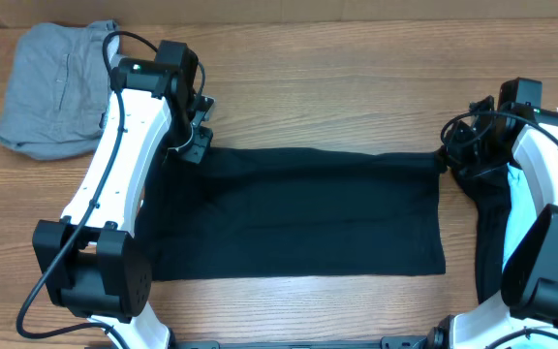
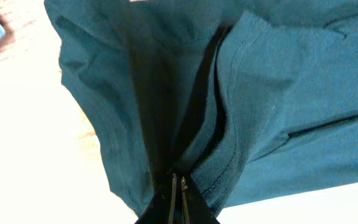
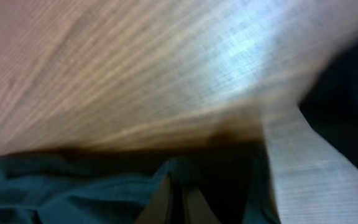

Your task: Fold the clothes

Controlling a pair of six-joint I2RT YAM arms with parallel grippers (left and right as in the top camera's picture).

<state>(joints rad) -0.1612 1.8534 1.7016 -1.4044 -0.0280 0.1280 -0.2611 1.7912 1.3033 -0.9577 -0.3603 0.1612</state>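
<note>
Nearest to us, at the bottom of the overhead frame, the black T-shirt [image 1: 298,213] is lying on the wooden desk [image 1: 337,87], folded into a wide band. Its lower edge is running level between the two arm bases.

Further up, the band's upper edge is stretching taut from one gripper to the other. At its upper left corner the left gripper [image 1: 200,147] is pinching the cloth. In the left wrist view its fingers [image 2: 172,193] are pressing almost together at the bottom centre, with a hemmed fold caught between them and fanning away upward. The cloth is showing teal in that view.

At the upper right corner the right gripper [image 1: 444,160] is gripping the shirt too. The right wrist view is blurring heavily, yet we are making out narrow-set fingers [image 3: 163,202] at the bottom with dark cloth bunching around them.

At the right edge a second dark garment [image 1: 487,242] is lying partly under the right arm.

Farthest, in the upper left corner, a crumpled grey garment [image 1: 51,82] is sitting apart from the shirt.
</note>
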